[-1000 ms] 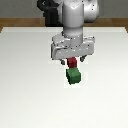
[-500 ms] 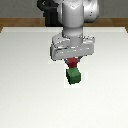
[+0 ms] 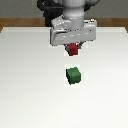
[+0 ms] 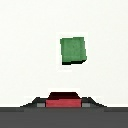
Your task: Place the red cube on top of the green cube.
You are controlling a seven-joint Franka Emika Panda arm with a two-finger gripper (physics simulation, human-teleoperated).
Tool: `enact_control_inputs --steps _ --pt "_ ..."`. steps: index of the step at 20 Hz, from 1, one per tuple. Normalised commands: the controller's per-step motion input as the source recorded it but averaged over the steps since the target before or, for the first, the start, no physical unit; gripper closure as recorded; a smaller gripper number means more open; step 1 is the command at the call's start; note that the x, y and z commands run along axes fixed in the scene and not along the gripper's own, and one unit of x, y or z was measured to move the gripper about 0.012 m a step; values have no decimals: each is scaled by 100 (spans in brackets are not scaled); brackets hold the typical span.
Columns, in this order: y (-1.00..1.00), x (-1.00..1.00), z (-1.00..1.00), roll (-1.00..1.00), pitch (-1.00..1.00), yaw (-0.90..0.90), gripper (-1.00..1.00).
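The gripper (image 3: 73, 50) hangs above the white table (image 3: 25, 90), and between its fingers sits the red cube (image 3: 73, 49), clamped and held clear of the surface. In the exterior view nearly the whole of that cube shows, just below the pale grey hand body, and the fingers themselves are too dark and small to separate from the cube's edges.

The green cube (image 3: 73, 75) rests on the table by itself, below the gripper in the picture and nearer the camera, with a clear strip of white between it and the red cube. The two are apart, not touching.

From the wrist view, the red cube (image 4: 63, 100) shows as a dark red block pinched between two grey finger pads (image 4: 39, 104), one on each side. Its lower part is cut off by a dark band across the picture's edge. The green cube (image 4: 73, 51) lies well apart from it on bare white, slightly turned, one darker side face visible.

The arm's upper links run out of the exterior view at the top, so only the wrist and hand can be made out.
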Motion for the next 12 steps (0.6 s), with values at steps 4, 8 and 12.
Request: enact_control_inputs --steps 4,8,12 --pt "0 25 50 0 0 0 100" --pt "0 75 0 0 0 0 100" --pt "0 100 0 0 0 0 100"
